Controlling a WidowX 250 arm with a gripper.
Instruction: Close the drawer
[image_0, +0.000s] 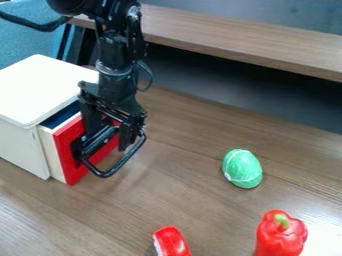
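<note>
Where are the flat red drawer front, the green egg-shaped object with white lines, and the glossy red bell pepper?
Flat red drawer front (73, 168): camera view, lower left of its face.
Green egg-shaped object (242, 169): camera view, middle of its surface.
Glossy red bell pepper (280, 238): camera view, middle of its body.

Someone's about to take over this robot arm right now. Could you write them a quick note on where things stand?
Gripper: the gripper is at the red front of the drawer, by the black loop handle; whether it grips anything, I can't tell.
Job's things: the drawer sits in the white cabinet, partly pulled out.
Done: not closed yet.
Left: push the drawer in until its front meets the cabinet.
Off to the side: red bell pepper.
</note>
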